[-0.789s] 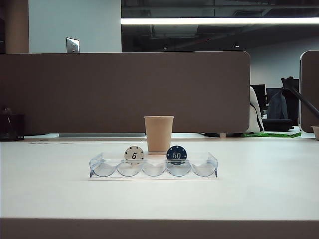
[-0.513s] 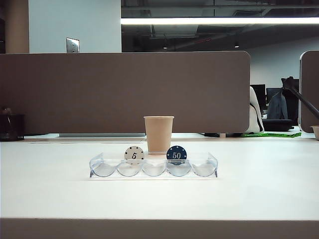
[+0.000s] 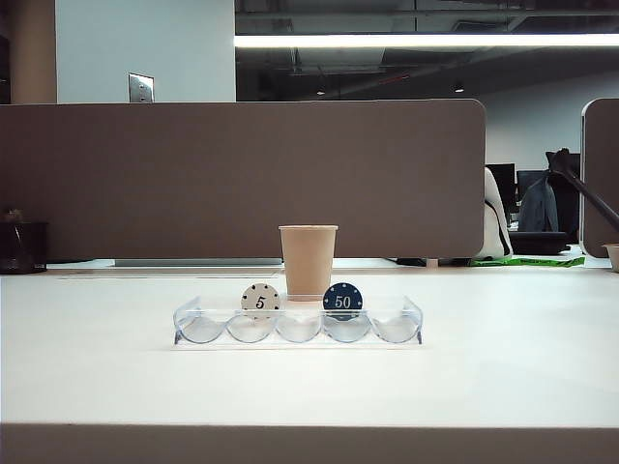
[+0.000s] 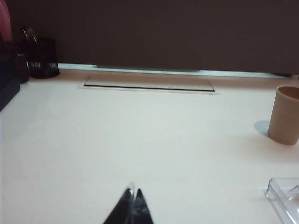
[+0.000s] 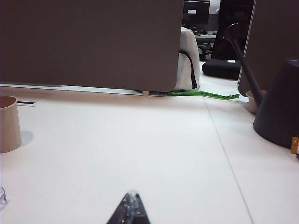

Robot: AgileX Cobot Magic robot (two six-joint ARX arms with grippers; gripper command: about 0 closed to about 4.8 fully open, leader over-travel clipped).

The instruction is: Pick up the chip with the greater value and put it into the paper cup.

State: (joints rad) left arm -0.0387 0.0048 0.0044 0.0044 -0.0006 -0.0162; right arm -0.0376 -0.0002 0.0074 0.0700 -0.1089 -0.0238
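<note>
On the white counter [image 3: 503,358] sits a clear tray [image 3: 298,327] with five scooped slots. Second slot from the left has a white 5 chip [image 3: 260,300] standing on edge, fourth slot has the blue 50 chip [image 3: 342,300], also upright with its face toward the exterior camera. Cup [image 3: 308,261] is right behind the tray, roughly between the two chips, upright and not touching either.

Neither arm shows in the exterior view. Left end effector [image 4: 132,201] pokes into its wrist view with tips pressed together, closed and empty, well above bare counter, well apart from the cup [image 4: 285,115] and the tray corner [image 4: 282,198]. Right end effector [image 5: 130,201] looks the same: tips together, holding nothing, with the cup [image 5: 9,123] off to one side.
</note>
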